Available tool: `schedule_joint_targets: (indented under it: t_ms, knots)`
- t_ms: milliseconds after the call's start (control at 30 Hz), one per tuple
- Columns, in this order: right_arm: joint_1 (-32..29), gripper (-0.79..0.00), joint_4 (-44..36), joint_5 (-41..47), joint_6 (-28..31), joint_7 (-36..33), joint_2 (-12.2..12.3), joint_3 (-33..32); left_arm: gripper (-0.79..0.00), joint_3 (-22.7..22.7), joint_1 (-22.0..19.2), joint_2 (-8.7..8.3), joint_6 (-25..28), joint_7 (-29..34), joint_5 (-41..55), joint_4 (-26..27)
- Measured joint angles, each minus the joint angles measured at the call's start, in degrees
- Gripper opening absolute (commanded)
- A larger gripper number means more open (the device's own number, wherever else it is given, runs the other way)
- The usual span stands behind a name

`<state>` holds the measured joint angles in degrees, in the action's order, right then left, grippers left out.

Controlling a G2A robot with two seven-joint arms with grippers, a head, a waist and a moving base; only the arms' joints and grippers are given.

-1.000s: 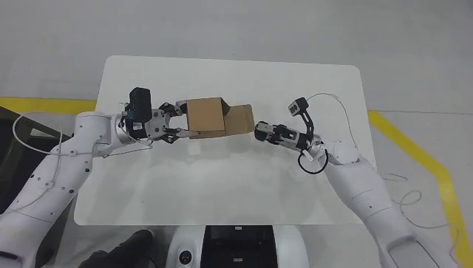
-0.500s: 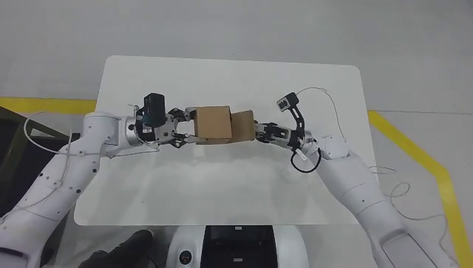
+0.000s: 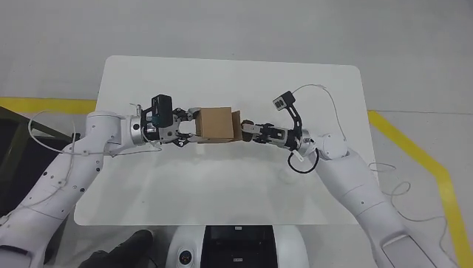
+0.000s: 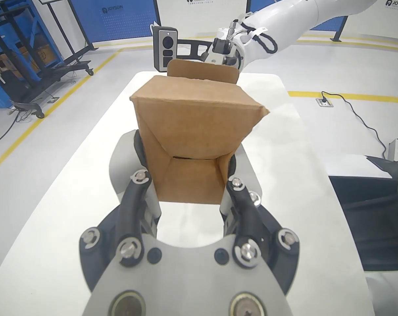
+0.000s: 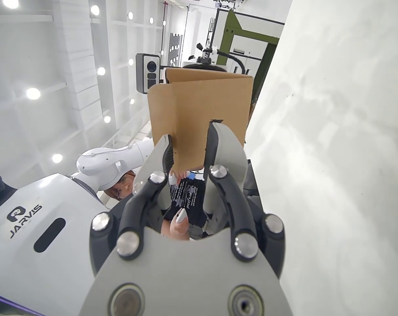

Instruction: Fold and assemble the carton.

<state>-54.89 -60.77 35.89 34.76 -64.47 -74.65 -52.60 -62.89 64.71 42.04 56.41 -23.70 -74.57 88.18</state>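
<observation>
Carton [image 3: 216, 123] right flap [image 3: 236, 125] has folded inward under right gripper [image 3: 247, 130], jaws narrowly apart; that end nears closure. Left gripper [image 3: 186, 129] clamps the left end.

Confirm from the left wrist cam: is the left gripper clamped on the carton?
Yes. The left gripper is shut on the near end of the carton, with one finger against each side.

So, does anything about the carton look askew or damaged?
No damage shows. The carton looks skewed at the left gripper, not yet square; the flap by the right gripper stands half folded.
</observation>
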Motion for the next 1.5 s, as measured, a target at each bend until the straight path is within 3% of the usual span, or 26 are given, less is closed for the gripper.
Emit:
schedule_joint_targets:
  t_ms: [1500]
  knots:
    - [-0.73, -0.643, -4.36, -11.37, -3.31, 5.73, 0.48, -1.71, -0.560, -2.44, 2.71, 1.59, -2.98, 0.97, -5.27, 2.60]
